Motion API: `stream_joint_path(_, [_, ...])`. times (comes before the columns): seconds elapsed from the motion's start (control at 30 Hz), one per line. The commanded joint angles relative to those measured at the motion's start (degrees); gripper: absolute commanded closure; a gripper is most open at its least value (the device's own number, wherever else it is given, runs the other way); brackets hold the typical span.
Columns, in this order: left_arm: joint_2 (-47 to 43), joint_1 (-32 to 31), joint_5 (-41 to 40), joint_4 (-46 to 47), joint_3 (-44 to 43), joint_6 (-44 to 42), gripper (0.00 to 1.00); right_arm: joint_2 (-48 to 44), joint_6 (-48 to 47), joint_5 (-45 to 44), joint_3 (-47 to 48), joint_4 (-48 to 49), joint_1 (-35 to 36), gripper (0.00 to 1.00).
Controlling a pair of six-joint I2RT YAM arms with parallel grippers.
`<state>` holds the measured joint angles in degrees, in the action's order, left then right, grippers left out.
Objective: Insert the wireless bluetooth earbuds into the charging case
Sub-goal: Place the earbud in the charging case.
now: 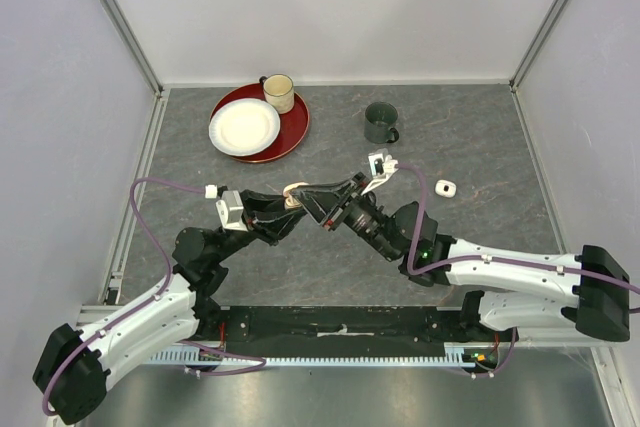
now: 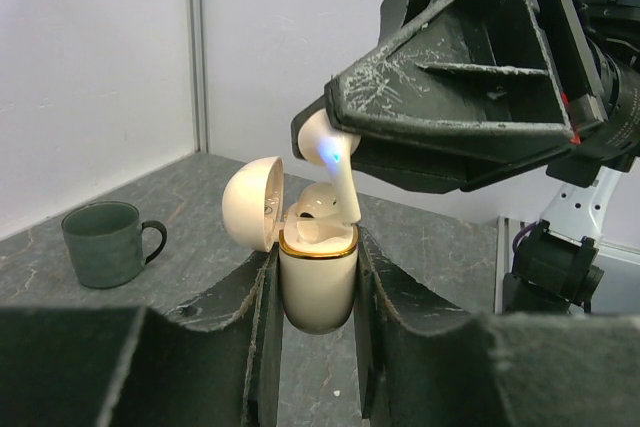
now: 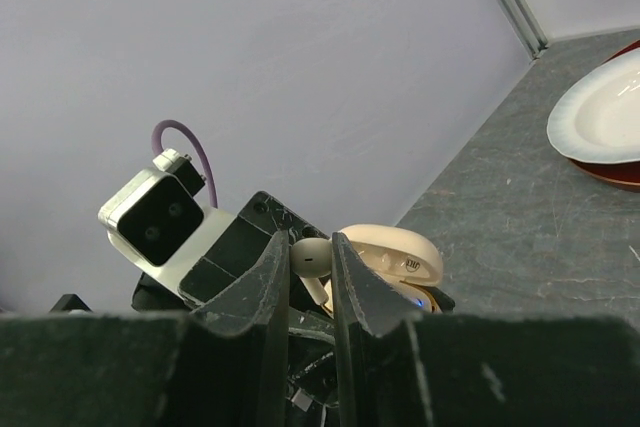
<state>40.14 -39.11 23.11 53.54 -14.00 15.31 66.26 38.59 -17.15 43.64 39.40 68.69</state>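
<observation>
My left gripper is shut on the pale peach charging case, which stands upright with its gold rim up and its lid swung open to the left. My right gripper is shut on the head of a pale earbud. That earbud hangs over the case with its stem reaching down to the rim, and a blue light glows on it. A second rounded earbud head shows inside the case. In the top view both grippers meet at the case in the middle of the table.
A dark green mug stands at the back right. A red plate at the back left carries a white plate and a cream mug. A small white rounded object lies to the right of the grippers.
</observation>
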Motion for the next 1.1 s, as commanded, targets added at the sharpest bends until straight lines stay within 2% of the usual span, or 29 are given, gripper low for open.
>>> stream_joint_path(0.0, [-0.24,-0.35,0.53,3.15,-2.0,-2.48,0.98,0.45,-2.99,-2.71,2.68,2.0,1.27,1.0])
stream_joint_path(0.33, [-0.15,-0.44,0.7,3.59,-2.52,-2.04,0.98,1.33,-4.66,-8.51,1.89,2.44,2.77,1.0])
stream_joint_path(0.7, [0.2,-0.61,-0.35,4.03,-2.44,-1.78,0.98,3.35,-3.61,-9.75,0.92,6.83,3.3,1.0])
stream_joint_path(1.07, [0.47,-0.7,-2.81,5.78,-2.61,-1.95,0.98,3.88,-2.73,-12.29,1.01,1.39,4.35,1.0])
